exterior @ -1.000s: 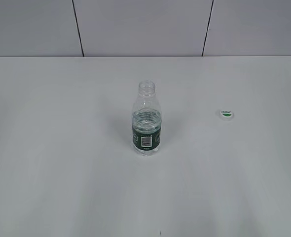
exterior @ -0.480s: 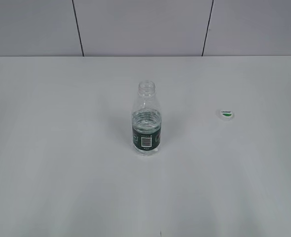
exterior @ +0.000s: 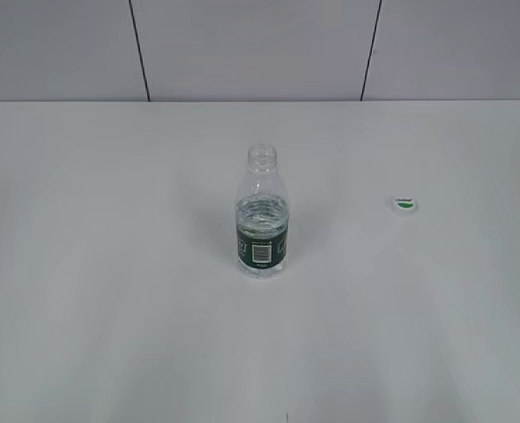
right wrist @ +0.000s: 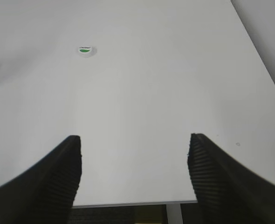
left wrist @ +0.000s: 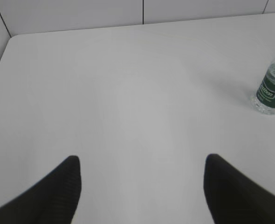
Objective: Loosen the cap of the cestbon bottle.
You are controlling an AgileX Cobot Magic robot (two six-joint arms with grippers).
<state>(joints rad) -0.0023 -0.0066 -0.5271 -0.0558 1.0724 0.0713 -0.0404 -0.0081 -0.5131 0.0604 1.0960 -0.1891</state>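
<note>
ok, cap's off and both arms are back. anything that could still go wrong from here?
1. The cestbon bottle stands open-necked with water inside; a knock would probably spill it.
2. The cap lies loose on the table, apart from the bottle, and could be swept off.
3. Left gripper and right gripper have open jaws, holding nothing, so nothing steadies the bottle.

A broad, plain white rectangular desk (exterior: 110, 308) is filling most of each view, its straight edges showing. Behind it, pale grey wall panels (exterior: 251, 48) are standing, divided by thin dark vertical seams (exterior: 139, 48).
</note>
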